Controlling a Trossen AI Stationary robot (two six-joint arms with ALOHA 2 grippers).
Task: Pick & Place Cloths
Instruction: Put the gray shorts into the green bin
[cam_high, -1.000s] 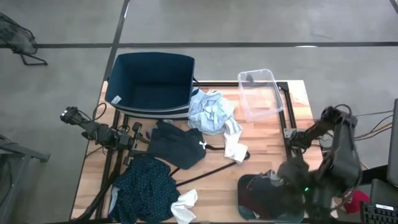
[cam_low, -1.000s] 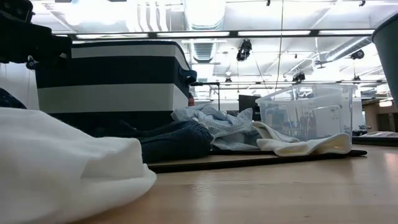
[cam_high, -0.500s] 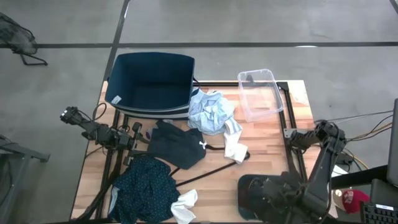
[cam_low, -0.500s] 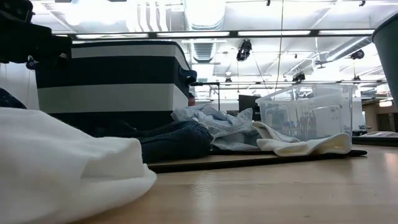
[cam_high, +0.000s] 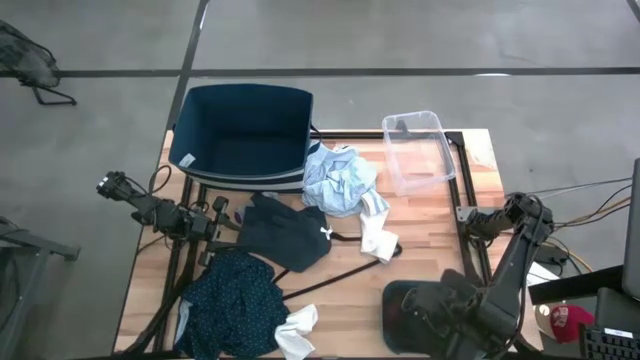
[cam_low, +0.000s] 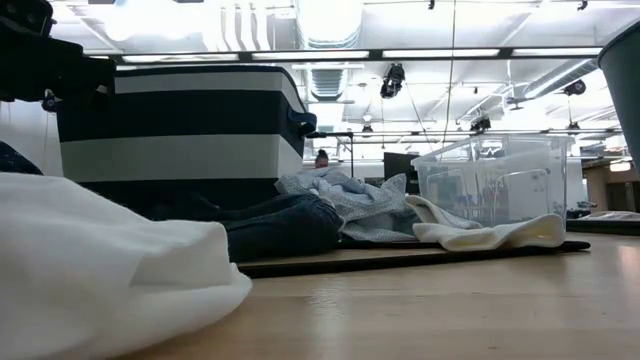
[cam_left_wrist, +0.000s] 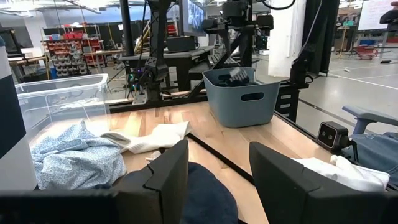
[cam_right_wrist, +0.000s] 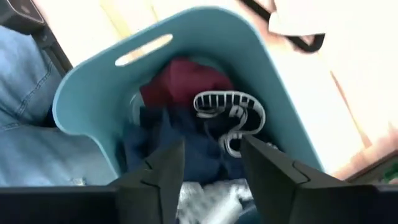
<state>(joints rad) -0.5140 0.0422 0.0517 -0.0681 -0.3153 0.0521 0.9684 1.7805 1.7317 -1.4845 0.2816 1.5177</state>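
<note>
**Right gripper over the filled bin, cloths spread across the table**

Right gripper (cam_right_wrist: 211, 168) poised above the grey-blue bin (cam_high: 400, 300) at the near right corner of the table (cam_high: 440, 230), fingers apart and clamped on nothing. Inside the bin, in the right wrist view: a maroon garment (cam_right_wrist: 180, 81), a dark piece with a striped white logo (cam_right_wrist: 230, 115), and dark blue fabric below, its exact kind hard to tell past the fingers. Bin largely hidden under the right arm in the high view.

Left gripper (cam_left_wrist: 217, 168) parked raised at the left edge of the table, fingers apart, empty, pointing across a dark garment (cam_high: 285, 230) with a small white mark. Pale blue shirt (cam_high: 340, 180) crumpled beside the dark navy basket (cam_high: 245, 130), touching its near right corner. White socks (cam_high: 378, 235) just beside the shirt, lying over a thin black hanger (cam_high: 330, 280). Dark teal dotted cloth (cam_high: 235, 310) at the near left, another white sock (cam_high: 297, 332) touching its near edge. Clear plastic tub (cam_high: 418, 150) at the far right, apart from the cloths. In the low view, white fabric (cam_low: 100, 270) filling the near left and blocking most of the table behind it.
</note>
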